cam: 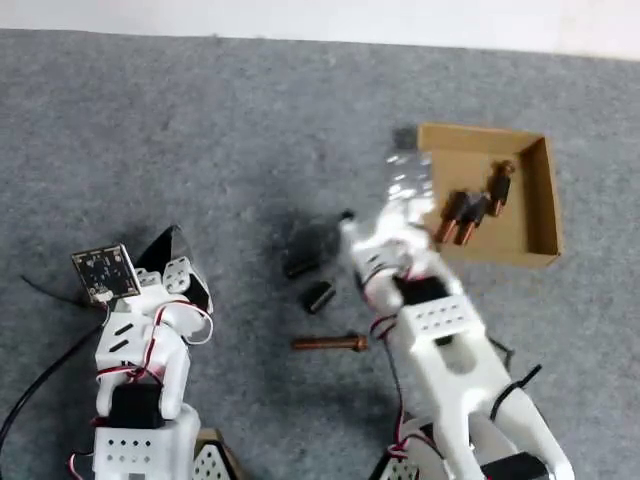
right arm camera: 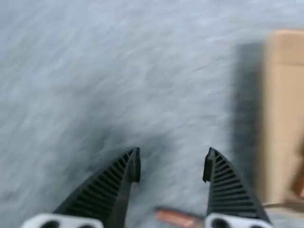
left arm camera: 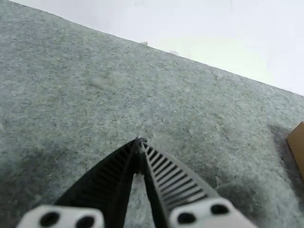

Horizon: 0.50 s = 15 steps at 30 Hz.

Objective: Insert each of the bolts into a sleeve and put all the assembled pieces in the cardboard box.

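Bolt (cam: 330, 343) lies crosswise on bench (cam: 200, 130), seemingly behind my right end effector (right arm camera: 172, 164), gaping empty near cardboard box (cam: 548, 190).

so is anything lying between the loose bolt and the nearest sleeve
Nothing visible. The bolt lies on bare mat close to the nearer sleeve, apart from it. On the way to the box, though, the right arm stands across the path.

Parted jaws near cardboard box (right arm camera: 285, 118)
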Motion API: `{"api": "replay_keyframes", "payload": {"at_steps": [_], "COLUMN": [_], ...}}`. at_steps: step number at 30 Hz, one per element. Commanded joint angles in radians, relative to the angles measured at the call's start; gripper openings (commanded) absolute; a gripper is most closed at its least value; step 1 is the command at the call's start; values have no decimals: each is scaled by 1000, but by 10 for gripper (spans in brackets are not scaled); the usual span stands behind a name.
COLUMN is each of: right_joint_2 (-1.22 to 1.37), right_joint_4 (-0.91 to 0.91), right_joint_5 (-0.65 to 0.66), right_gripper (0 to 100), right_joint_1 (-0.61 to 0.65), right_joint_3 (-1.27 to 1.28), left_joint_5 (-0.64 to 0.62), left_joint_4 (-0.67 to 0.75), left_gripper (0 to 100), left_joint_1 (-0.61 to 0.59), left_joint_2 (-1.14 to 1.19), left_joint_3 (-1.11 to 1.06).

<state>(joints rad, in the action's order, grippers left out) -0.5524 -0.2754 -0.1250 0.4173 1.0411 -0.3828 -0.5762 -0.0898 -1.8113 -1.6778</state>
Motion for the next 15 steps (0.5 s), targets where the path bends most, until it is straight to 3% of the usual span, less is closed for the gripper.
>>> {"api": "replay_keyframes", "payload": {"at_steps": [1, 7, 15], "right_joint_2": [-41, -39, -15], "right_joint_4": [-8, -74, -77], "right_joint_5": [11, -209, -221], "right_gripper": [195, 195, 195], "right_joint_1": [114, 214, 223], "right_joint_3": [7, 10, 10], "left_joint_5": [6, 6, 6], "left_joint_4": [-2, -2, -2], "left_gripper": [7, 7, 7], "left_joint_1": [-8, -8, -8], "left_joint_2": [-15, -15, -15], "left_joint_3": [-18, -18, -18]}}
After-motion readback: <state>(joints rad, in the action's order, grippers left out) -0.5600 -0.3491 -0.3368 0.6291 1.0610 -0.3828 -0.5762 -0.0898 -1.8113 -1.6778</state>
